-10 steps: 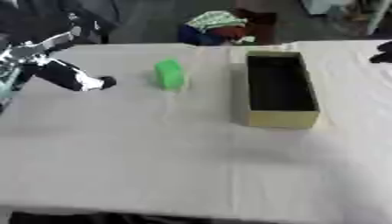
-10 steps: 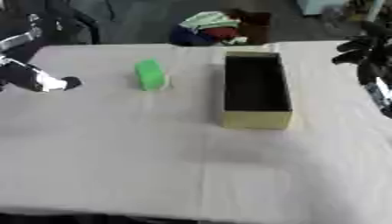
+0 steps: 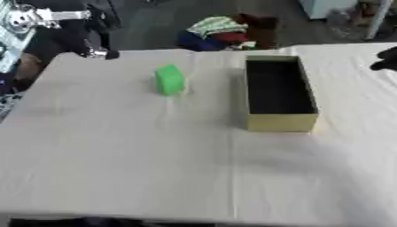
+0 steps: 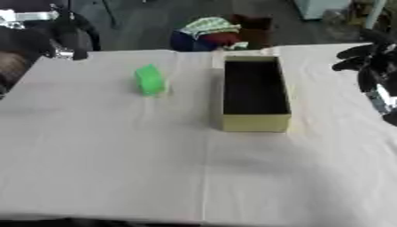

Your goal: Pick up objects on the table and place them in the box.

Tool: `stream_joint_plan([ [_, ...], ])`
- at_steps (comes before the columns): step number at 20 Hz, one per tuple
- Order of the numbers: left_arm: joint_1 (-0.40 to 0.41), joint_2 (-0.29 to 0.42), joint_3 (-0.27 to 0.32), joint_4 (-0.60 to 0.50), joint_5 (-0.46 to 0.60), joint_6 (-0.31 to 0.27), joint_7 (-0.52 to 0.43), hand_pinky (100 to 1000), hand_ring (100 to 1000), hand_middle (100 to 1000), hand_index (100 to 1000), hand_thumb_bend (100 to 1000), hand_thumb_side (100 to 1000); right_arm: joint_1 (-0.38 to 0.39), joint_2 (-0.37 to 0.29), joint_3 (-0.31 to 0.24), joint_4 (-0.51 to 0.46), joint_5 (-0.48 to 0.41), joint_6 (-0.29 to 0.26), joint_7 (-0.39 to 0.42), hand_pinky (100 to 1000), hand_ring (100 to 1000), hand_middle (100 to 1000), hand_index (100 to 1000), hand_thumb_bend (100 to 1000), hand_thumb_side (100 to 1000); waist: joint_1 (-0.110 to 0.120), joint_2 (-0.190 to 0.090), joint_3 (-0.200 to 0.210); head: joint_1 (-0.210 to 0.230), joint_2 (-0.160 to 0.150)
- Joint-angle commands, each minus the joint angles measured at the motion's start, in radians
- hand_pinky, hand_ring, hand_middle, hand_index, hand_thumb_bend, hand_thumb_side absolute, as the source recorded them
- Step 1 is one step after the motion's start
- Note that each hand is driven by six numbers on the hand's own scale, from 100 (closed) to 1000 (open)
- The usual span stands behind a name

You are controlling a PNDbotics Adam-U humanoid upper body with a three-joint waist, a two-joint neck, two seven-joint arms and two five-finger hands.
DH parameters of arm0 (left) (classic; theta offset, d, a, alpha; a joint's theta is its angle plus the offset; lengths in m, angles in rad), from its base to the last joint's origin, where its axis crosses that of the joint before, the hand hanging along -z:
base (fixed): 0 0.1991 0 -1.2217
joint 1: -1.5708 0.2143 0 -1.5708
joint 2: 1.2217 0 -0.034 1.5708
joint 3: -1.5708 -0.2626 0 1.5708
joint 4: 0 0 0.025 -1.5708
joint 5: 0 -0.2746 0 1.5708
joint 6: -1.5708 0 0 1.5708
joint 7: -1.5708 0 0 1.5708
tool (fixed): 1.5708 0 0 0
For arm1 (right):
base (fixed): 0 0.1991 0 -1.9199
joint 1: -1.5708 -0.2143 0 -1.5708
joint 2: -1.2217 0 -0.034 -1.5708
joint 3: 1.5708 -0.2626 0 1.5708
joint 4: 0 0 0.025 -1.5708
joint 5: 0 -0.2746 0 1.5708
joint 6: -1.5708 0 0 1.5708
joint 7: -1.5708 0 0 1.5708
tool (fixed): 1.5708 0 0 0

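- Pale cloth-covered table [image 3: 155,168] fills the frame; dark floor and a heap of coloured cloth [image 3: 225,29] lie beyond its far edge.
- Green block [image 3: 169,80] stands upper centre-left, apart from the box [image 3: 281,122] to its right.
- Box interior looks dark and empty.
- Left hand [image 3: 81,42] at upper left, near the table corner; fingers: cannot tell.
- Right hand [image 4: 372,55] at right edge, fingers spread, holding nothing.
- Judgement: pick not yet begun; next, a hand must reach the block and close on it.

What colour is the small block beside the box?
Green block, clearest in the left eye view.
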Motion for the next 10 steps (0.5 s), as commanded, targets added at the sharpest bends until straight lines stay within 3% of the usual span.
stream_joint_plan([
  [1,-0.063,-0.030,0.023,0.141,-0.049,-0.004,-0.015,778,816,813,956,438,715,-0.013,-0.012,0.004,-0.010,0.002,-0.001,0.005,841,728,742,1000,100,496,0.000,-0.014,-0.003,0.008,0.005],
  [6,-0.122,-0.102,0.065,0.307,-0.153,0.008,0.015,779,817,814,956,439,719,-0.019,-0.009,0.012,-0.010,0.001,0.000,0.012,841,727,741,1000,100,497,0.005,-0.010,-0.023,0.022,0.005],
  [10,-0.144,-0.136,0.087,0.369,-0.225,0.011,0.060,779,817,814,955,437,691,-0.027,-0.007,0.018,-0.008,-0.002,0.000,0.019,840,726,740,1000,100,498,0.008,-0.001,-0.044,0.032,0.005],
])
